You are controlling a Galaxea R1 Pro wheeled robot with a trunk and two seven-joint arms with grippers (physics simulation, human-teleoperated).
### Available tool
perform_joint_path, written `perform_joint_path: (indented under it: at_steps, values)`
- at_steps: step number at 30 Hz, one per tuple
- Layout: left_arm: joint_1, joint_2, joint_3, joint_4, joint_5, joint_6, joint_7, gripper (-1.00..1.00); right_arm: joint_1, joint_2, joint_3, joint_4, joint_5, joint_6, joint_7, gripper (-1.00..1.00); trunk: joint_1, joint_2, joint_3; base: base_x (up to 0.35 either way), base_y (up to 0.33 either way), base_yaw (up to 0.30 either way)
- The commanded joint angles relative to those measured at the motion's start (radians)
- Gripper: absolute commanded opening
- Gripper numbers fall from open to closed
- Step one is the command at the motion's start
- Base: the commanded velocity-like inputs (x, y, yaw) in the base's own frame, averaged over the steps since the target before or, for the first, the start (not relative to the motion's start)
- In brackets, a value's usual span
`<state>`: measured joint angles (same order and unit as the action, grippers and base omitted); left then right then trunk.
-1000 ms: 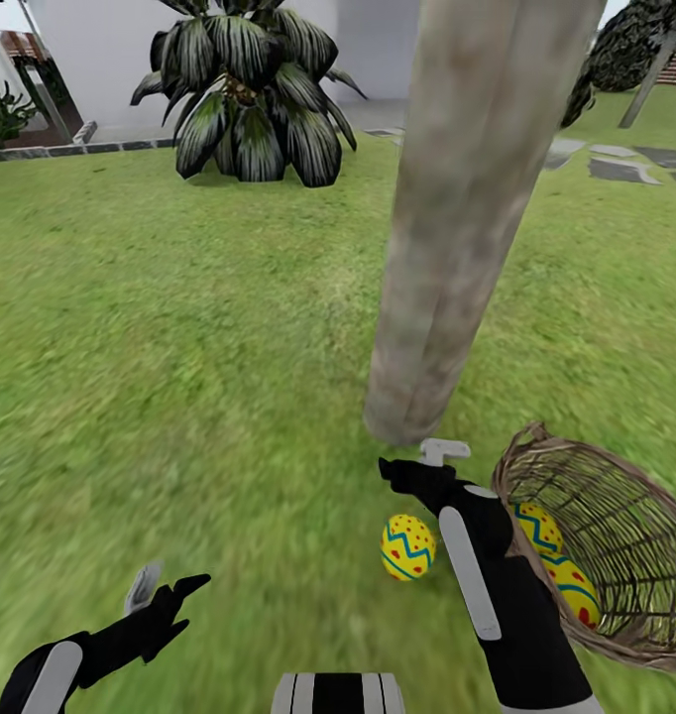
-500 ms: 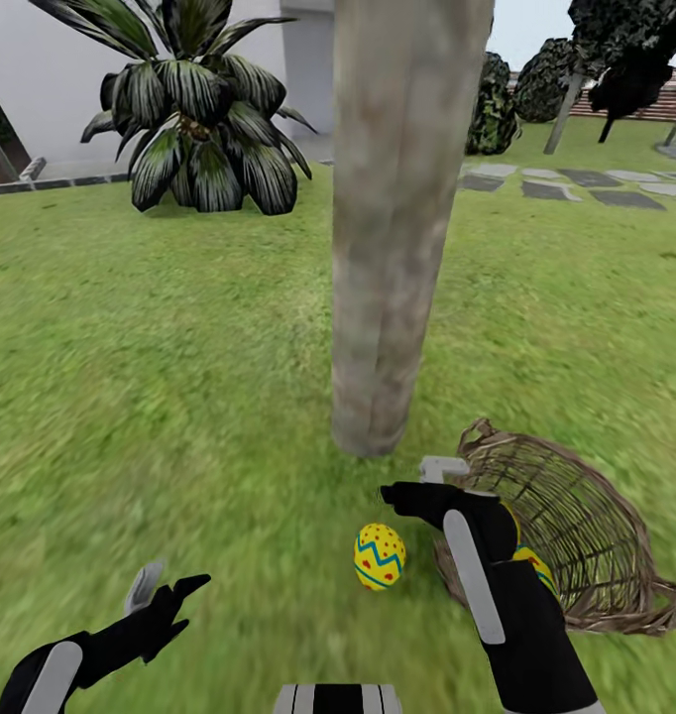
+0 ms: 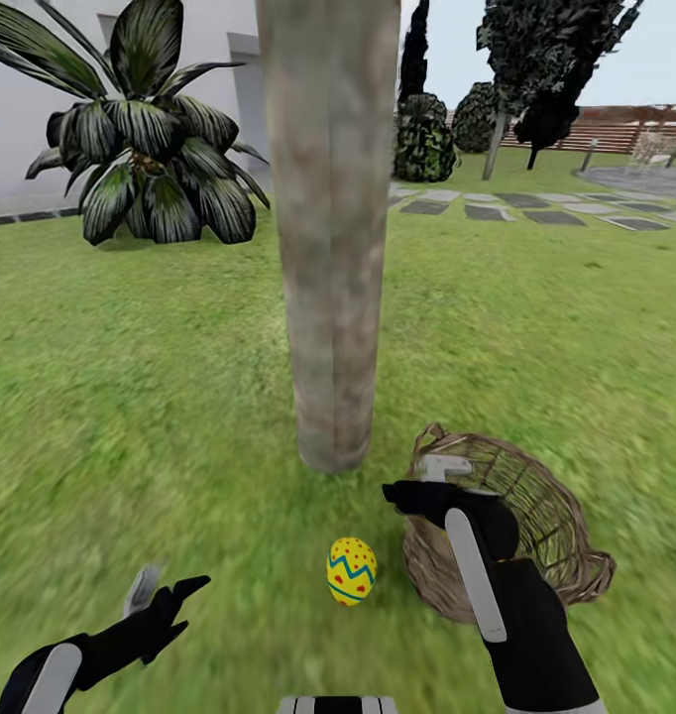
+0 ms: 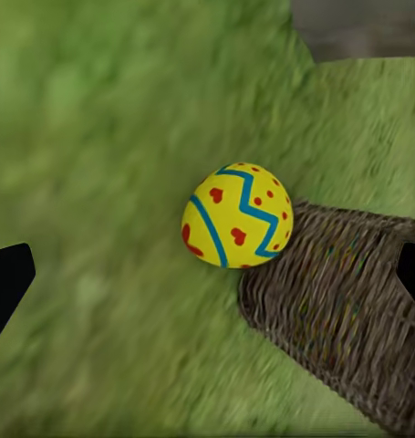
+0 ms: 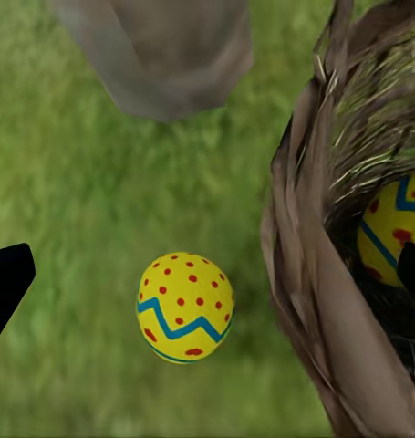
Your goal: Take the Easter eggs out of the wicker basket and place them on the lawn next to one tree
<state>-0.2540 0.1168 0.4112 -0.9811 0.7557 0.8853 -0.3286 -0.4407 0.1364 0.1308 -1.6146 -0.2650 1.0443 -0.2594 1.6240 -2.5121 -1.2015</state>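
The tree's pale mottled trunk (image 3: 328, 248) rises from the lawn (image 3: 130, 397) straight ahead. One yellow Easter egg (image 3: 351, 571) (image 4: 237, 215) (image 5: 185, 307) lies on the grass just in front of the trunk. To its right the wicker basket (image 3: 521, 516) (image 4: 344, 310) (image 5: 307, 255) stands upright. Another egg (image 5: 389, 233) shows inside it. My right gripper (image 3: 417, 481) hangs open at the basket's rim, above and to the right of the loose egg. My left gripper (image 3: 168, 587) is open and empty, low on the left.
A broad-leaved palm-like plant (image 3: 145, 169) stands at the back left before a white wall (image 3: 31, 109). Grey paving stones (image 3: 516, 210), dark narrow trees (image 3: 536, 69) and a brown fence (image 3: 625, 129) lie far right. Open grass stretches left of the trunk.
The whole picture has shifted, so the camera has moved: trunk, egg and basket now sit further left and the horizon shows. Both grippers keep the same open pose.
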Motion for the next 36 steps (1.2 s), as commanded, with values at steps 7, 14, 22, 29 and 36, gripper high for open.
perform_joint_path:
  at_steps: [7, 14, 22, 29, 36]
  values:
    - [0.002, 0.0, 0.003, 0.003, -0.005, -0.016, -0.004, 1.0, -0.003, 0.0, 0.001, 0.0, -0.01, 0.003, -0.011, 1.0, -0.003, 0.001, 0.03, 0.0, 0.0, -0.264]
    - [0.02, 0.001, 0.008, 0.004, -0.007, -0.04, 0.001, 1.0, -0.005, -0.001, 0.001, 0.0, -0.01, 0.003, -0.011, 1.0, -0.006, 0.003, 0.061, 0.0, 0.0, -0.264]
    - [0.05, 0.006, 0.011, 0.004, -0.008, -0.1, 0.008, 1.0, -0.001, -0.043, 0.0, 0.001, -0.01, 0.003, -0.013, 1.0, -0.01, 0.005, 0.096, 0.0, 0.0, -0.264]
    - [0.069, 0.014, 0.013, 0.001, -0.008, -0.124, 0.004, 1.0, 0.008, -0.063, 0.012, 0.001, -0.012, 0.003, -0.012, 1.0, -0.01, 0.005, 0.102, 0.0, 0.0, -0.18]
    - [0.081, 0.013, 0.008, -0.003, -0.007, -0.169, 0.002, 1.0, 0.008, -0.064, 0.016, 0.012, -0.014, 0.003, -0.012, 1.0, -0.01, 0.005, 0.102, 0.022, -0.151, -0.031]
